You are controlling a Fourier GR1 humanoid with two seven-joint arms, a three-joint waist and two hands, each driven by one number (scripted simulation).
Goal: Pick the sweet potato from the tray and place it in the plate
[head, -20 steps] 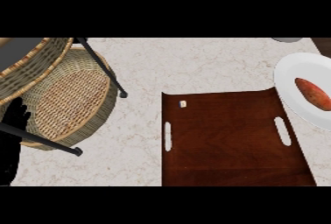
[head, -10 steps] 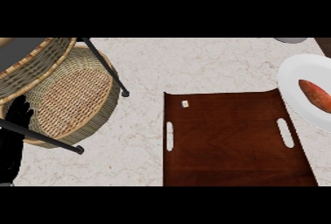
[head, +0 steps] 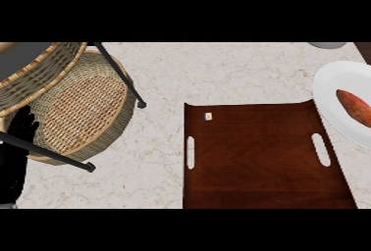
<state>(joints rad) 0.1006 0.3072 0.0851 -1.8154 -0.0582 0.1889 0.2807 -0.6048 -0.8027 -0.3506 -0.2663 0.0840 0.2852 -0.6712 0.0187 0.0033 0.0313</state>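
The sweet potato (head: 354, 108) rests on plate (head: 330, 84) — left hand (head: 16, 152) well apart.

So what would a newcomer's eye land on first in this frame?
The big dark wooden tray at lower centre. At the right edge, the orange sweet potato lies on the white plate. A tiered wicker basket fills the left, with the left hand resting open at the edge.
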